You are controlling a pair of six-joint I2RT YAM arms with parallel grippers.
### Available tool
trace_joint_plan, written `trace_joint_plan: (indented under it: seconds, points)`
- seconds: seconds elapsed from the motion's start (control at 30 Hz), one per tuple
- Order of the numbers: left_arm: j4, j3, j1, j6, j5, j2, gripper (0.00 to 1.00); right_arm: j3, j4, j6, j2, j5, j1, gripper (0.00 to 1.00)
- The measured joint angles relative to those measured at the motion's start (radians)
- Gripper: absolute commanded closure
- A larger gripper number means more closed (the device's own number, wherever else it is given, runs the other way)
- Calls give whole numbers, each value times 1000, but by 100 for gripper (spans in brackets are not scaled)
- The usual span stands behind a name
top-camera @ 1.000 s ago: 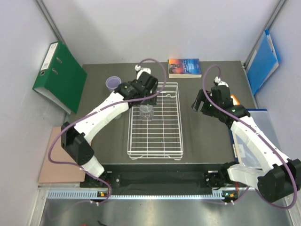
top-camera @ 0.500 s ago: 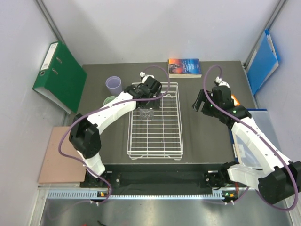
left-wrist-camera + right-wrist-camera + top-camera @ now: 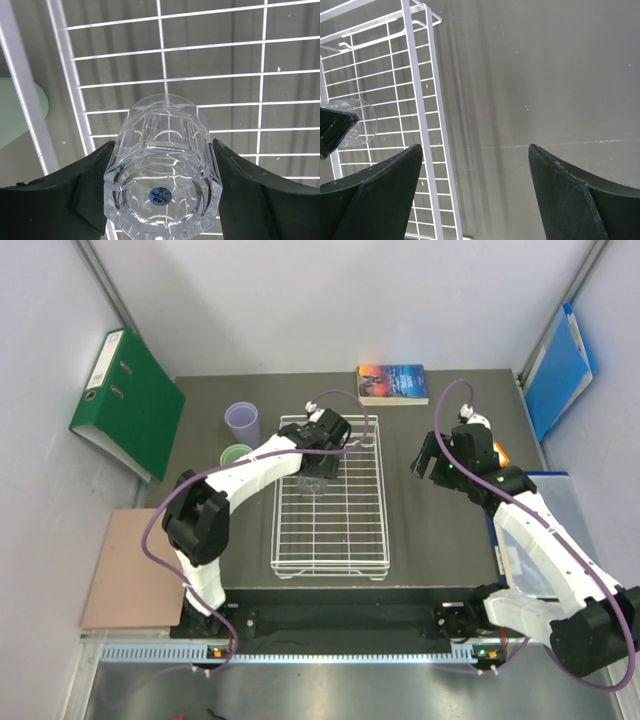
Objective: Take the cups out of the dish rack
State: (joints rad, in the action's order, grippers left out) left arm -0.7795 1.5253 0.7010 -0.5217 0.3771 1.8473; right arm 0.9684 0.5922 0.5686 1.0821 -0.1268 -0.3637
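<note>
A clear ribbed glass cup (image 3: 313,481) stands upside down in the white wire dish rack (image 3: 383,510) near its far left corner. My left gripper (image 3: 317,466) reaches over the rack's far edge. Seen from the left wrist, its black fingers (image 3: 95,175) press both sides of the glass cup (image 3: 162,165), base toward the camera. A lilac cup (image 3: 242,422) and a pale green cup (image 3: 236,455) stand on the table left of the rack. My right gripper (image 3: 425,455) hangs open over bare table right of the rack (image 3: 420,115), nothing between its fingers (image 3: 560,200).
A green binder (image 3: 125,400) leans at the far left, a book (image 3: 393,383) lies behind the rack, and a blue folder (image 3: 560,370) stands at the far right. A brown board (image 3: 120,580) lies off the table's left edge.
My left gripper has come down over the rack and its fingers have closed in on the glass cup. The right arm has hardly moved.
</note>
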Motion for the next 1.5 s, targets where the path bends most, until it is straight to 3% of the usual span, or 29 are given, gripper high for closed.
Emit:
trace_joint_plan:
  seconds: [0.17,0.33,0.43,0.53,0.67,0.8,1.07,1.5]
  points:
    - [-32,16,0,2,-3,-63,100,0,-17,-1,0,19,0,15]
    - [80,0,-28,-16,-188,-253,100,-14,-54,2,-8,43,0,18]
    - [248,-77,-80,-87,-396,-379,100,-74,-138,26,-55,108,-1,22]
    - [519,-241,-159,-228,-634,-464,100,-142,-247,59,-136,230,-1,23]
    - [892,-452,-223,-465,-849,-448,100,-178,-392,99,-204,351,-1,28]
    - [1117,-539,-228,-660,-975,-375,100,-192,-525,140,-232,453,-2,30]
    - [1357,-537,-218,-809,-1069,-349,100,-180,-642,166,-163,528,-39,38]
    - [1403,-506,-173,-836,-1081,-291,100,-96,-722,173,-27,546,-111,40]
